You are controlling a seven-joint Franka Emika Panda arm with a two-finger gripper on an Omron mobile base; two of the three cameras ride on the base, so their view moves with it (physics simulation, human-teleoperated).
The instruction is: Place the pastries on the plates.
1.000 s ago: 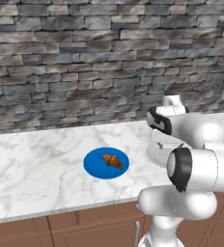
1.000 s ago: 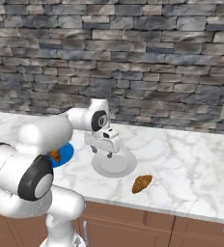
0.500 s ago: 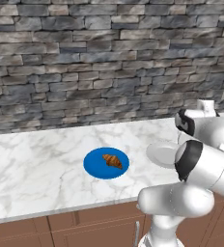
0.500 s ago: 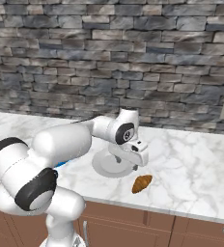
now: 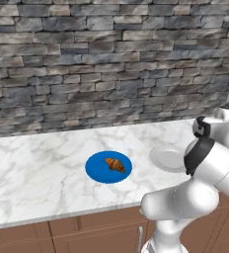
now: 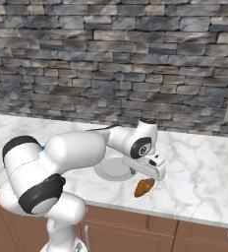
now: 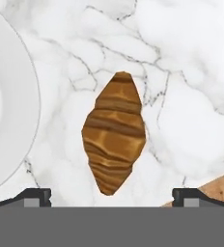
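Pincer (image 7: 111, 195) spread wide above croissant (image 7: 114, 132), touching nothing.

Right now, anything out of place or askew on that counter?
One croissant lies on the bare marble counter beside the white plate, near the front edge, not on a plate. The gripper hangs open right above it. The other croissant sits on the blue plate. Nothing spilled or damaged.
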